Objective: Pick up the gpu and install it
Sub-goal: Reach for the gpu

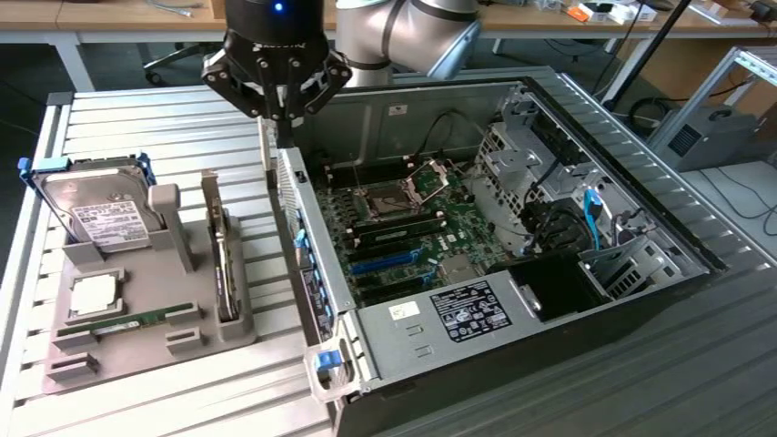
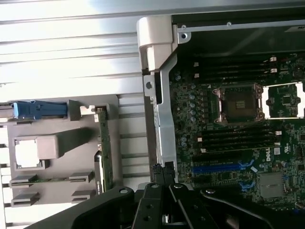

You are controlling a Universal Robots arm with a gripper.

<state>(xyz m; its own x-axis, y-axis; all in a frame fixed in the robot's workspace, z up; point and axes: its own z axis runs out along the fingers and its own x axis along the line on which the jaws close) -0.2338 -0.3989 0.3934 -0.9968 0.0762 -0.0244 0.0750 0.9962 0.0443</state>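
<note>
The gripper point(image 1: 282, 133) is pressed shut, holding nothing. Down beside it, the gpu point(image 1: 221, 246) stands in its holder point(image 1: 134, 350) (easy to grab).

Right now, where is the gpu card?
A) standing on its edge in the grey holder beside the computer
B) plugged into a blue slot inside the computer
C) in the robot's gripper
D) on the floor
A: the gpu stands on edge in the grey holder, apart from the gripper, which hangs over the computer case wall.
</note>
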